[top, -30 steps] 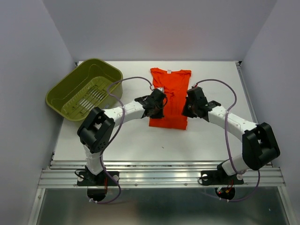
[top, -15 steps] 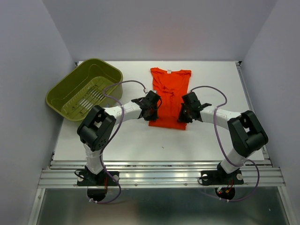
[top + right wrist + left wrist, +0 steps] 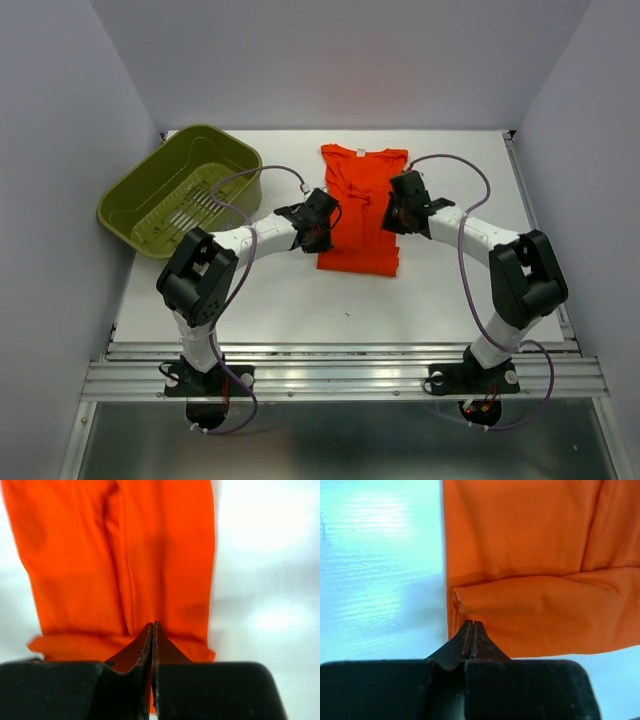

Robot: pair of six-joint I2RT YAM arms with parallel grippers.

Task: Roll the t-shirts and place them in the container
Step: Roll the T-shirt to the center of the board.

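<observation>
Plain orange-red cloth t-shirt (image 3: 362, 190) lies flat mid-tabletop (image 3: 290, 300), folded narrow, near hem turned over once. Left gripper (image 3: 471, 626) & right gripper (image 3: 152, 626) both pinched closed, tips at that fold; can't tell if cloth's caught. Risk: uneven push btwn arms, so roll skews or springs open.

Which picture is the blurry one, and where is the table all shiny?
Right wrist view: the t-shirt looks smeared and soft, its edges fuzzy. Left wrist view: sharp, with bright glare on the table left of the cloth. Top view: evenly lit and crisp.
</observation>
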